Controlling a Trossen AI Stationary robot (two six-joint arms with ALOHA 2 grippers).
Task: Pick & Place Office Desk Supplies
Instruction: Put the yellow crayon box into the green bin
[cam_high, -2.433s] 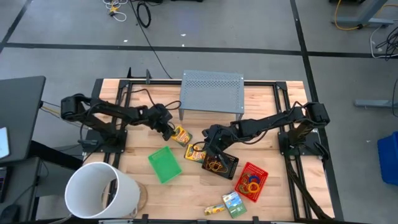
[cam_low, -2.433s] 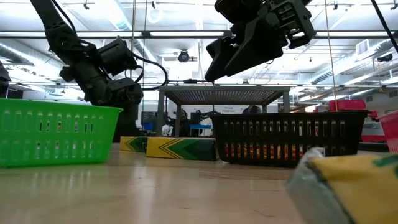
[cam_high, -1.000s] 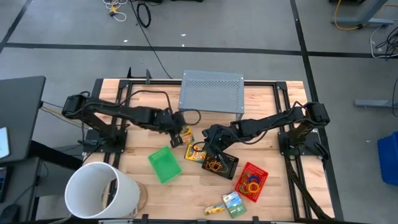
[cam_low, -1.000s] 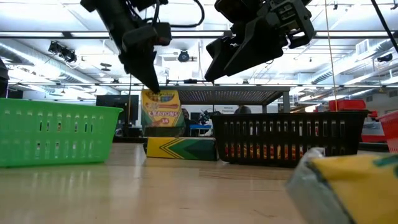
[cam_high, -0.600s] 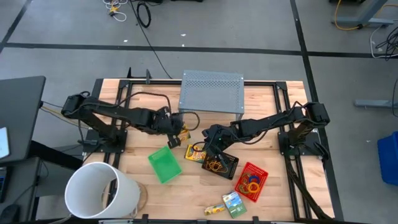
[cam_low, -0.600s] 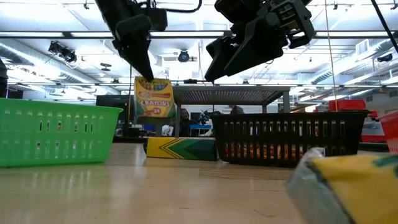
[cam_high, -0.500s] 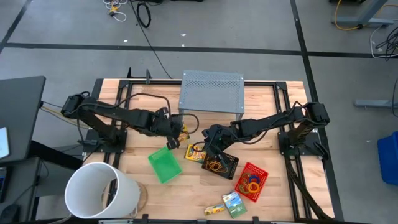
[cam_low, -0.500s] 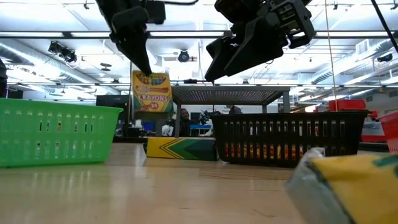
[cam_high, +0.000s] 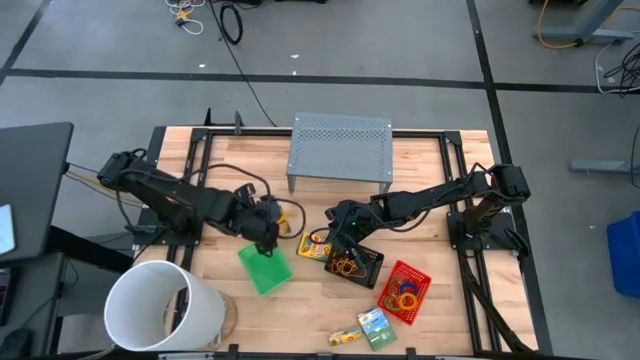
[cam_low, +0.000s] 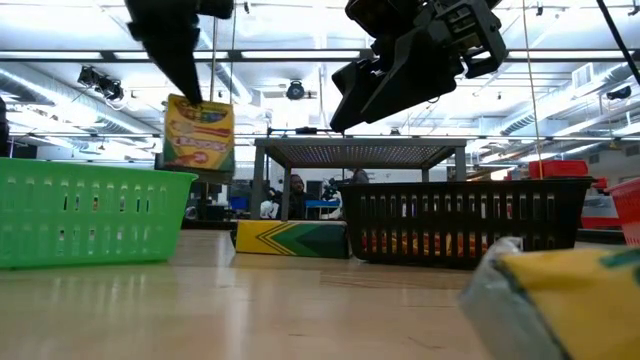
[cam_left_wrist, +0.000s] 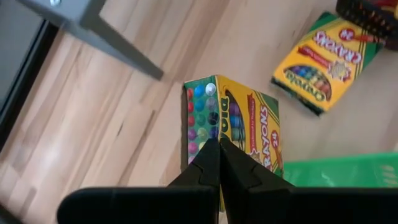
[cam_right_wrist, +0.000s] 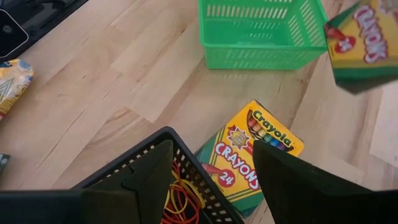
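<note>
A yellow-green crayon box hangs in the air by the green mesh tray, with my left gripper shut on it. A second crayon box lies flat on the table against the black mesh tray, which holds rubber bands. My right gripper hovers open above that tray's far-left corner and the lying box, touching nothing. The red mesh tray holds coloured rings. My left gripper pinches the crayon box's upper end between its two shut fingers, at the corner edge where two faces meet. The fingers come from above, slanting down. The box hangs below them, slightly tilted and clear of the table, beside the green tray's rim.
A grey perforated stand stands at the table's far middle; its leg is close to my left gripper. A big white bucket lies at the near left corner. A blue-green box and a yellow wrapped packet lie at the near edge.
My left gripper has carried the crayon box up and toward the table's left and near edges, from beside the lying box to the green tray. The box now hangs below the shut fingers. My right gripper has kept still.
</note>
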